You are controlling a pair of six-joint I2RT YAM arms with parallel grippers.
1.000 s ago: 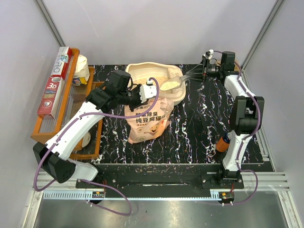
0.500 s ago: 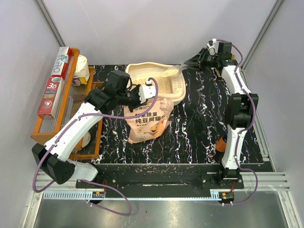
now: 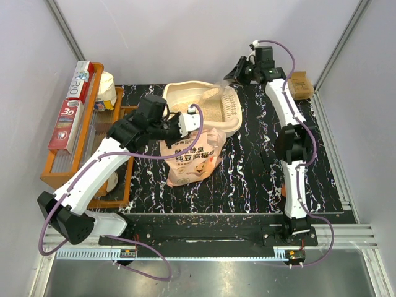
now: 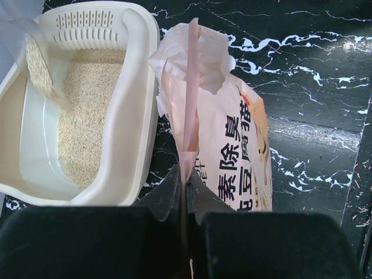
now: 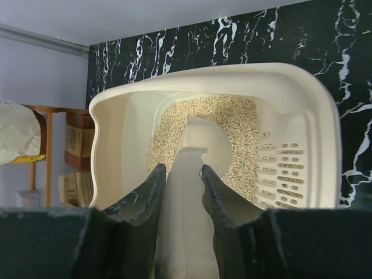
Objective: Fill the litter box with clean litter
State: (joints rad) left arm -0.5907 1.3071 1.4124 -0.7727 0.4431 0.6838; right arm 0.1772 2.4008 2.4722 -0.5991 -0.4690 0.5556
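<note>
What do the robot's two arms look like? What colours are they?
The left arm and the right arm both have smooth white tube-shaped links joined by chunky black joints. A thin purple cable loops along each one. The jaws at the ends are black, with dark wedge-shaped fingers.

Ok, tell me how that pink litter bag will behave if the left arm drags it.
Probably floppy: the bag is creased at its top and pressed flat where the left gripper pinches it. Likely bottom-heavy too, since its lower part looks full on the table, so a drag may stretch the thin film before the base slides.
</note>
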